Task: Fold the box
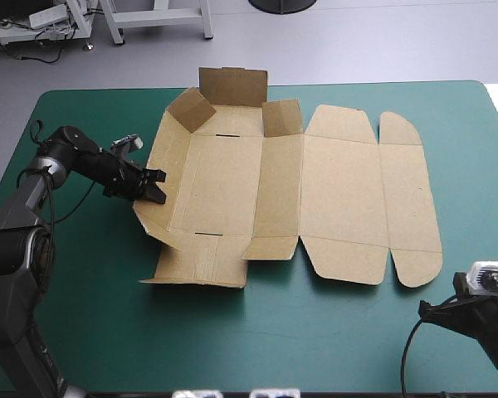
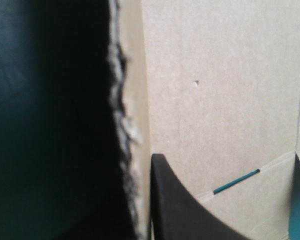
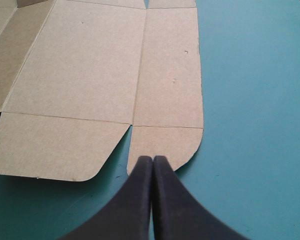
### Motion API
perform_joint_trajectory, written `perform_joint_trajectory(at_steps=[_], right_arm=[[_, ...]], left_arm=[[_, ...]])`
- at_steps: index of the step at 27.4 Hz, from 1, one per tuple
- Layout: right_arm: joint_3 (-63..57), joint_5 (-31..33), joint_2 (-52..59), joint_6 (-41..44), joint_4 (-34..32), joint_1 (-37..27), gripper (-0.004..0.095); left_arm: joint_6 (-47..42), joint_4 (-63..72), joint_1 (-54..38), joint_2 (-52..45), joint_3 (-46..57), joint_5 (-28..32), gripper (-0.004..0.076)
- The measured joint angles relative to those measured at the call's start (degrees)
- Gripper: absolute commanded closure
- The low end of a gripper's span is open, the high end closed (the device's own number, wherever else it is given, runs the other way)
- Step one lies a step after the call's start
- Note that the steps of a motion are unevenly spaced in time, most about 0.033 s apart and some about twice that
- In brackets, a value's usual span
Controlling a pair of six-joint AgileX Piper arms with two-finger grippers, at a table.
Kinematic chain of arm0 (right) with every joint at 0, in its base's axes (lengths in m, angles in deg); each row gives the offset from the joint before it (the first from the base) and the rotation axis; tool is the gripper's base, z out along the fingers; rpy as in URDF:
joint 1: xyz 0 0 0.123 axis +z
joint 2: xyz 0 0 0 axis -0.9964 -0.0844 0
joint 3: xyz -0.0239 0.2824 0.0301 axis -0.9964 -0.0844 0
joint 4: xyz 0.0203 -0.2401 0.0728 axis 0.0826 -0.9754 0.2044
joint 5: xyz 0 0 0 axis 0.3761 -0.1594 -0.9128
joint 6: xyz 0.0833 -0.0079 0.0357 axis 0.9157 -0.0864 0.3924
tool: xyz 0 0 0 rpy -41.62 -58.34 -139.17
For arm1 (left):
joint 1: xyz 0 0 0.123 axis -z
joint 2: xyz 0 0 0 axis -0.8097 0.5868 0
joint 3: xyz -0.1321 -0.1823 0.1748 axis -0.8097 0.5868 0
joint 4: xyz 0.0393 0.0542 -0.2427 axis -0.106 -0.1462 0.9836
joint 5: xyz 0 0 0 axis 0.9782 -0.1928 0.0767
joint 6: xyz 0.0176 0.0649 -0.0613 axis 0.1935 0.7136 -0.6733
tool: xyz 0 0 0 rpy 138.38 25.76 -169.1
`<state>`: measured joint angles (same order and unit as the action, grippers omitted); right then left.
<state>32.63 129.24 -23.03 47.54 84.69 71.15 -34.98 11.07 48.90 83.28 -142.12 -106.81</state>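
The brown box point(image 1: 340, 199) lies as a cut sheet in the middle of the table, its lid panels flat toward the right. Its back wall point(image 1: 232, 85) stands up, and the left wall point(image 1: 159, 162) is tilted upward. My left gripper point(image 1: 155, 184) is shut on that left wall's edge. In the left wrist view the torn board edge point(image 2: 124, 125) runs between the fingers point(image 2: 175, 210). My right gripper point(image 1: 427, 308) is shut on nothing and hangs near the table's front right corner. Its tip point(image 3: 152, 159) points at the box's nearest rounded flap point(image 3: 165, 142).
Bare teal-green cover point(image 1: 315, 332) lies between the box's near edge and the table's front edge, and more to the right of the lid point(image 3: 255, 100). The table's left edge is close behind the left arm.
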Motion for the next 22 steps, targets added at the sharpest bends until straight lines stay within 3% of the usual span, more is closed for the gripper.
perform_joint_trajectory(at_steps=[5, 22], right_arm=[[0.0, -0.06, 0.0, -0.18, 0.0, 0.0, 0.0932], [2.65, -1.43, 0.0, -2.7, 1.03, 0.0, 0.0932]], left_arm=[[0.11, -10.25, 3.11, -7.07, -2.82, 0.2, 0.0729], [1.85, -15.59, 13.3, -31.9, -14.18, -3.01, 0.0729]])
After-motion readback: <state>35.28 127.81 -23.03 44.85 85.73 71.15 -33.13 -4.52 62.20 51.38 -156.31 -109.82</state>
